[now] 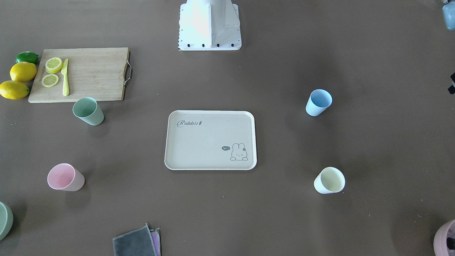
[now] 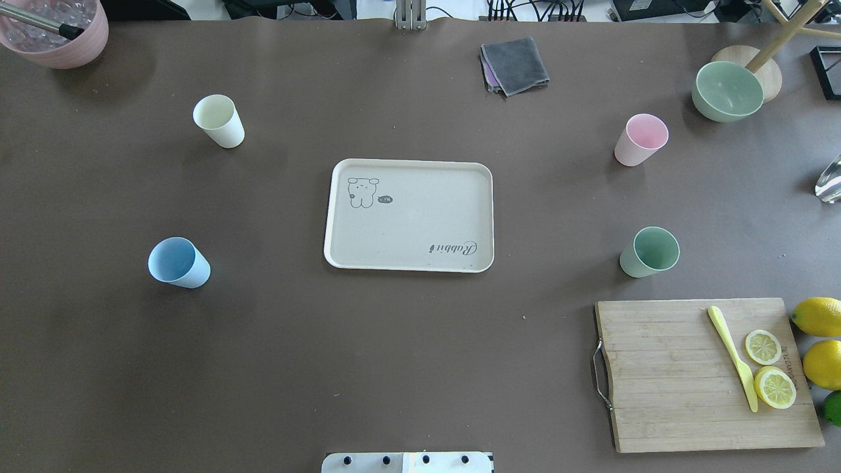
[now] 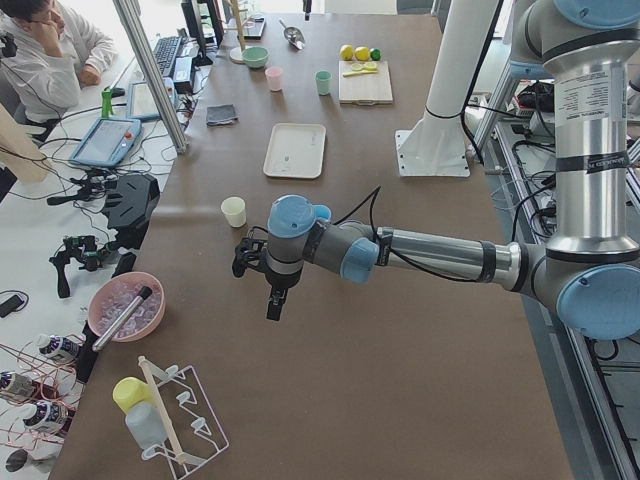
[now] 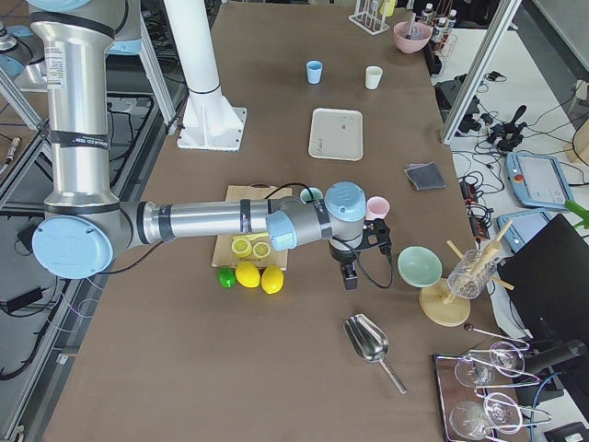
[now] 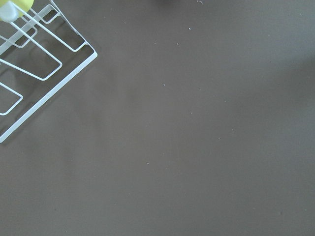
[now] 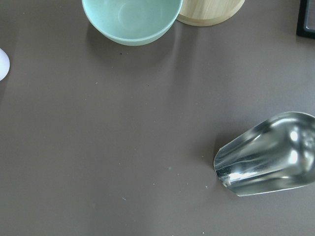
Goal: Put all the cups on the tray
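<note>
The beige Rabbit tray (image 1: 206, 142) lies at the table's middle, with nothing on it; it also shows in the overhead view (image 2: 407, 223). Four cups stand upright on the table around it, all apart from it: green cup (image 1: 88, 111) (image 2: 649, 251), pink cup (image 1: 65, 177) (image 2: 640, 139), blue cup (image 1: 318, 102) (image 2: 179, 262), cream cup (image 1: 329, 180) (image 2: 219, 121). My left gripper (image 3: 274, 306) hangs above bare table beyond the blue and cream cups. My right gripper (image 4: 350, 278) hangs beyond the pink cup. Both show only in side views; they are open.
A wooden cutting board (image 2: 703, 374) with lemon slices and a yellow knife lies near the green cup, lemons (image 2: 818, 316) beside it. A sage bowl (image 2: 727, 90), a mauve pot (image 2: 56, 33), folded cloths (image 2: 514, 64), a metal scoop (image 6: 268, 155) and a wire rack (image 5: 34, 69) stand at the edges.
</note>
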`<action>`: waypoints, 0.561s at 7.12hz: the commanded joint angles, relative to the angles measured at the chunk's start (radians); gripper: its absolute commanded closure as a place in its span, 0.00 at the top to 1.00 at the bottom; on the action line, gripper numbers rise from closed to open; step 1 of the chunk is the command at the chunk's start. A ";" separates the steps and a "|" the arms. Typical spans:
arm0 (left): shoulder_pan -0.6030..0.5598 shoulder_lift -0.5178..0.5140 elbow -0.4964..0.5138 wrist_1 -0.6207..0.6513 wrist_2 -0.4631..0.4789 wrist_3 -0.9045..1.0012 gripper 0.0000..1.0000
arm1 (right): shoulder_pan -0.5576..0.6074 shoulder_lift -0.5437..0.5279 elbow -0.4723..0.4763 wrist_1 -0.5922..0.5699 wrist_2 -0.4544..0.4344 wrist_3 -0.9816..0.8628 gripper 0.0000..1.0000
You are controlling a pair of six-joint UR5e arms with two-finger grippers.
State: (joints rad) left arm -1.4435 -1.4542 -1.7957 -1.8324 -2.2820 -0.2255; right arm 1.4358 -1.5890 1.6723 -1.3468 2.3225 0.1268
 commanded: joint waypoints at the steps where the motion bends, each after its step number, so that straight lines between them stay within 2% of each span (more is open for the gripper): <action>1: 0.002 -0.005 -0.001 0.002 -0.032 -0.005 0.98 | 0.000 0.000 0.000 0.000 -0.002 0.002 1.00; 2: 0.002 -0.005 -0.001 -0.001 -0.065 0.000 0.98 | 0.000 -0.003 0.000 0.000 -0.002 0.001 1.00; 4: 0.003 -0.005 0.019 0.001 -0.054 0.003 0.98 | 0.000 -0.003 0.003 0.000 -0.002 0.001 1.00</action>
State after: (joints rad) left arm -1.4404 -1.4579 -1.7860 -1.8319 -2.3347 -0.2238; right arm 1.4358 -1.5918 1.6734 -1.3468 2.3210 0.1274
